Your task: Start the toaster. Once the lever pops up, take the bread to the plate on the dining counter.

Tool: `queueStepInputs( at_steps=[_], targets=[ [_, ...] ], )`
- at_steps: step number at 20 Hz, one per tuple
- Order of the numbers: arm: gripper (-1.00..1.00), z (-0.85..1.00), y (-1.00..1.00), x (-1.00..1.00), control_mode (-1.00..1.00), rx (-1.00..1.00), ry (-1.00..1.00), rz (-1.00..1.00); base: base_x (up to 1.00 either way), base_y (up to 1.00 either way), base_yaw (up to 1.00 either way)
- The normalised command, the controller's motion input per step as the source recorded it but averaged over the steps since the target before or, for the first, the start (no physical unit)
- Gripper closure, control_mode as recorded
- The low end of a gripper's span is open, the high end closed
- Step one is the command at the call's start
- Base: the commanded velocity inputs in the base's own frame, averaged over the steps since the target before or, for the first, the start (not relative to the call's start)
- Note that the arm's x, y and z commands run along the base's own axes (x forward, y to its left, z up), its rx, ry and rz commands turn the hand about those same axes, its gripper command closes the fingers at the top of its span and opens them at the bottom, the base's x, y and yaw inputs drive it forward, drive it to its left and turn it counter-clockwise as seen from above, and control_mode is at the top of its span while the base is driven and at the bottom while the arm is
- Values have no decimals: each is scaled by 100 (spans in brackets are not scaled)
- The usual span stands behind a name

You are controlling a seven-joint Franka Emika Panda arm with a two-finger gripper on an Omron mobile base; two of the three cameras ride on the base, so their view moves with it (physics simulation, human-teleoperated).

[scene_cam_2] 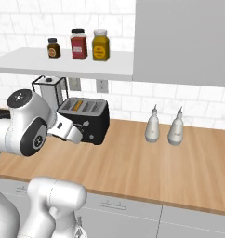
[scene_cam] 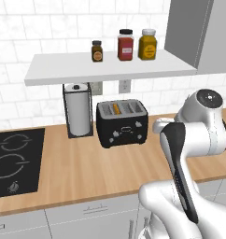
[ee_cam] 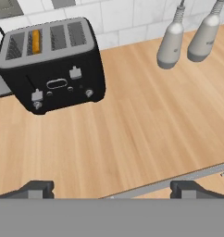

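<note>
white-tiled kitchen wall, light-wood desk (scene_cam: 87, 168) on grey cabinets. hand (ee_cam: 111, 189): fingers spread wide, holding nothing, raised over the desk's front edge, well apart from the toaster. toaster (ee_cam: 53, 65): boxy black, grey slotted top, ahead of the hand and to its left in the hand view, standing on the desk against the wall. bread (ee_cam: 36, 41): orange-brown slice edge showing in the toaster's second slot from the left. paper-towel holder (scene_cam: 78, 109): just beside the toaster, on its far side from the hand. two grey bottles (scene_cam_2: 163, 126): ahead of the hand to its right, near the wall. black hob (scene_cam: 14, 161): beyond the holder. shelf (scene_cam: 105, 65) above, carrying three jars (scene_cam: 125, 46).
</note>
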Motion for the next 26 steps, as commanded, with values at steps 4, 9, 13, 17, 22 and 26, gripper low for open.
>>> queueStepInputs(
  at_steps=[4,9,13,17,22,26],
  targets=[
    [-100,0,0,0,-100,0,0,0,0,0,0],
    [-100,0,0,0,-100,0,0,0,0,0,0],
    [-100,0,0,0,-100,0,0,0,0,0,0],
    [-100,0,0,0,-100,0,0,0,0,0,0],
    [-100,0,0,0,-100,0,0,0,0,0,0],
    [-100,0,0,0,-100,0,0,0,0,0,0]
  ],
)
